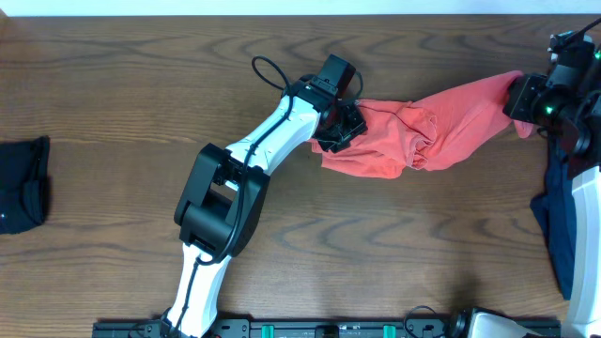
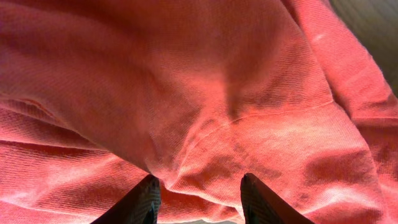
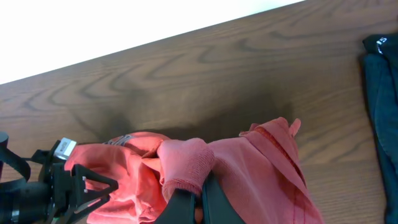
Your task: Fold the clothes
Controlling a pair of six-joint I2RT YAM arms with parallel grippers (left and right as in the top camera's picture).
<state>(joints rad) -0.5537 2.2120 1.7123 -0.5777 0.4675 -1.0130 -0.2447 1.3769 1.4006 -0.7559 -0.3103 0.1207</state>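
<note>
Two grippers on one coral-red T-shirt (image 1: 427, 136), strung unfolded across the table (image 1: 376, 263).
Right gripper (image 3: 199, 193) is clamped tight on a rolled edge at the garment's right end, near the table's far right corner. Left gripper (image 1: 340, 130) sits at the left end. Its fingers (image 2: 142, 202) stand partly apart with cloth bulging between the tips, and whether they bite cannot be told. Risk one: if that hold is loose, a pull from the right would drag the shirt free and bunch it. Risk two: the middle is twisted, so folding now would trap creases. Navy shirt (image 1: 556, 225) lies beside the right arm and could snag; black garment (image 1: 21, 183) is well apart.
</note>
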